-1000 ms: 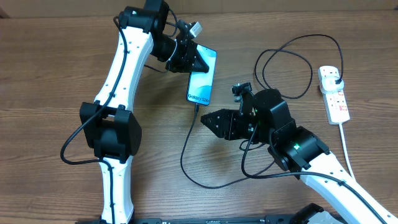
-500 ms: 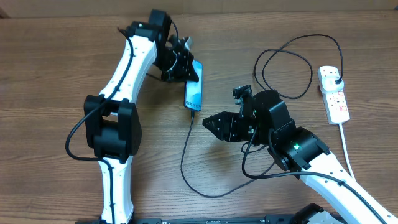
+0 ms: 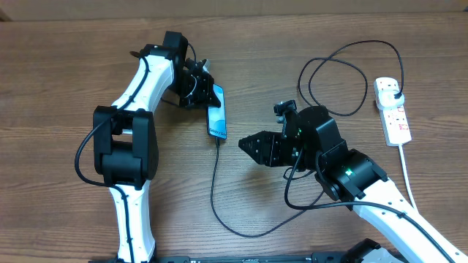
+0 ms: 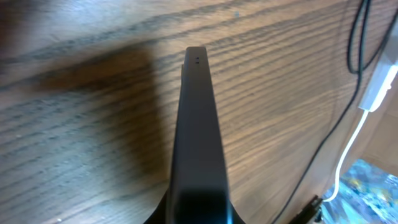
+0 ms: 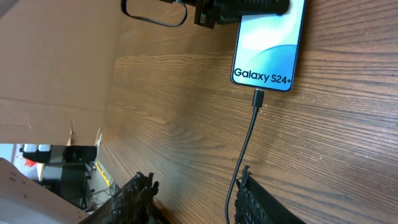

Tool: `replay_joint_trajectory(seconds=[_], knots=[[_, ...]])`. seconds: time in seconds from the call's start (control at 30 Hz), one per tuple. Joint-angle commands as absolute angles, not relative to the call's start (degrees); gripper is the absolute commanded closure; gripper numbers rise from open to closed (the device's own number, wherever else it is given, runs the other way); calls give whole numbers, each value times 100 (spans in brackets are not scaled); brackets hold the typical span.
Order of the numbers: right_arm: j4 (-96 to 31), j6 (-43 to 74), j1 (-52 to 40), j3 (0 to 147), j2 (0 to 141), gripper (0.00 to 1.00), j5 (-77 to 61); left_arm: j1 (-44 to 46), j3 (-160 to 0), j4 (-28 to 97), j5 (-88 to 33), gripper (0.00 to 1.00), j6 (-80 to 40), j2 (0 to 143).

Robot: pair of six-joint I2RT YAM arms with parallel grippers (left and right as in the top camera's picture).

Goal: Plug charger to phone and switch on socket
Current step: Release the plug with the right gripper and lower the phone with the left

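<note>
The phone (image 3: 216, 112) is held near the middle of the table (image 3: 58, 88), tipped onto its long edge so that only a narrow strip of screen is seen from above. Its top end is gripped by the left pincer (image 3: 205, 93), which is clenched on it. Whether the lower edge touches the wood cannot be told.

The connector (image 5: 258, 98) of the charger (image 3: 213, 191) is seated in the port at the phone's bottom end, just below the "Galaxy S24+" lettering. From there the thin black cable is laid in a wide loop across the table.

The right pincer (image 3: 247, 143) is released, its jaws apart with nothing gripped, just beside the cable and pointed toward the phone.

The socket (image 3: 395, 117) is laid at the right edge, well apart from the phone. A white plug (image 3: 395, 90) is seated in its far outlet, and a thick white cord (image 3: 409, 183) leaves its near end. The switch position cannot be made out.
</note>
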State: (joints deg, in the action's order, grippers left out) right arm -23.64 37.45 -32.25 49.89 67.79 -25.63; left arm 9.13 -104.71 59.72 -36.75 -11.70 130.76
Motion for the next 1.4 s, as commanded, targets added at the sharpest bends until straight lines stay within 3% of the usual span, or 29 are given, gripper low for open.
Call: replay_joint_trajectory(seconds=[0.0,0.93,1.37], knots=[[-2359,3699,-3214,5019,6840,55,-2508,928,-10350,5924,-3586,95,-1205,13002],[-2397,3697,-3214,5019,6849,55,-2504,941,-10291,5872,-3387,95,-1210,13002],[-2399,3697,-3214,5019,6849,55,-2491,939,-9389,5179,-3404,95,-1505,13002]])
